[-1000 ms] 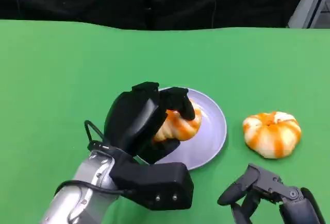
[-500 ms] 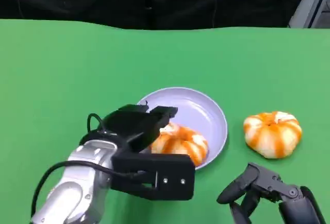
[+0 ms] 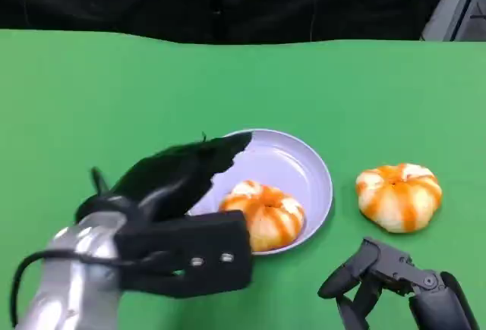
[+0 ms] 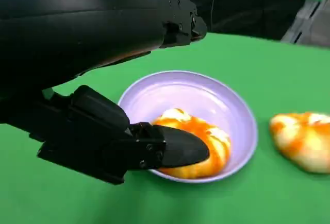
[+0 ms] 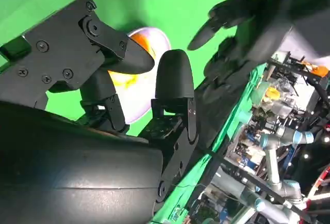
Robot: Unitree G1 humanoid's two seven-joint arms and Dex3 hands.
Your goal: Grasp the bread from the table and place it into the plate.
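Just ahead of the left hand (image 3: 186, 174), a round orange-and-white striped bread roll (image 3: 263, 214) lies inside the shallow lavender plate (image 3: 304, 167), resting against the plate's near rim. The left wrist view shows this hand's fingers spread, one above the plate and one low beside the roll (image 4: 193, 149), with nothing between them; the hand is open and holds nothing, though whether the lower finger touches the roll I cannot tell. So for this roll the placing looks done, and what seems left for this hand is to draw clear of the plate.

Off to the right side of the plate, ahead of the right hand (image 3: 387, 284), a second striped orange-and-white roll (image 3: 399, 196) sits on the green tabletop (image 3: 114, 95), near the plate but apart from it. The right hand rests low at the tabletop's near edge, fingers loosely apart and empty. If that second roll also belongs to the task, it is not yet picked up.
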